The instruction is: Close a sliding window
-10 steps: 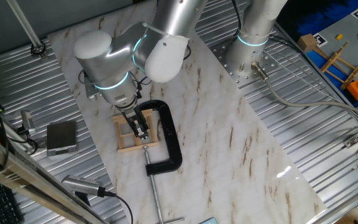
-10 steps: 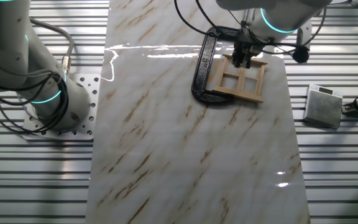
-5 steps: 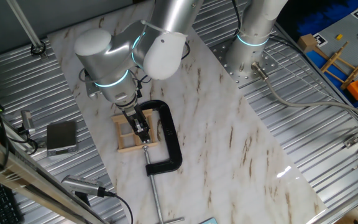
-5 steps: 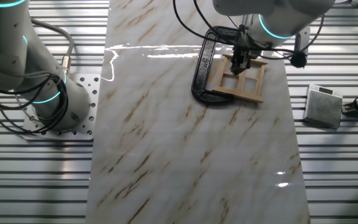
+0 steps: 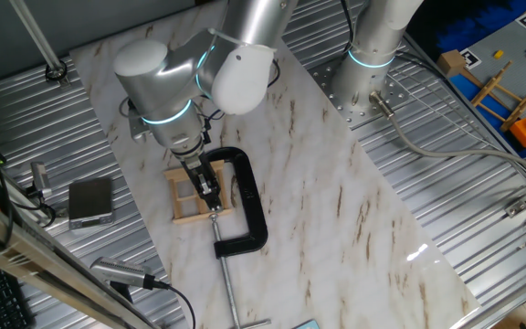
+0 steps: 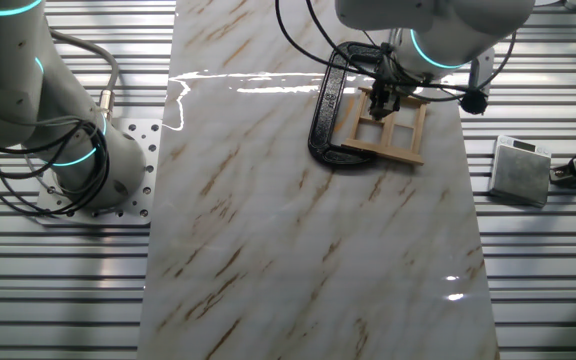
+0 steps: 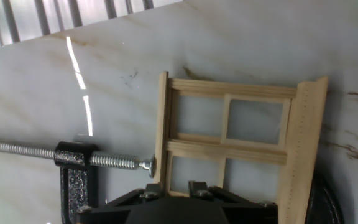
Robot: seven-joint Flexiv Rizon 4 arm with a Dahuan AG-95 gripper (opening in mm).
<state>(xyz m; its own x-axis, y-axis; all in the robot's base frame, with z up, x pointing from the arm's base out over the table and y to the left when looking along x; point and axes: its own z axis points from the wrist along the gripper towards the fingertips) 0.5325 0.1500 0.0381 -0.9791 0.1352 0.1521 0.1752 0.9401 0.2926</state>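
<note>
The sliding window [image 5: 190,198] is a small light-wood frame with four panes, lying flat on the marble board. It also shows in the other fixed view [image 6: 389,129] and the hand view [image 7: 229,140]. A black C-clamp [image 5: 250,208] holds its edge, and the clamp screw [image 7: 114,161] presses the frame's side. My gripper [image 5: 209,191] is down on the window, also seen in the other fixed view [image 6: 378,101]. In the hand view my gripper [image 7: 174,188] has its fingers [image 7: 151,190] apart, straddling the wooden bar on the screw side. It is open.
A grey box [image 5: 90,201] sits on the slatted table beside the board, also in the other fixed view [image 6: 520,171]. A second arm's base [image 6: 73,150] stands at the board's other side. A wooden rack [image 5: 503,90] lies far off. The clamp's long screw [image 5: 227,283] sticks out toward the board's near edge.
My gripper has hardly shifted across the window. The window's sash has not visibly moved.
</note>
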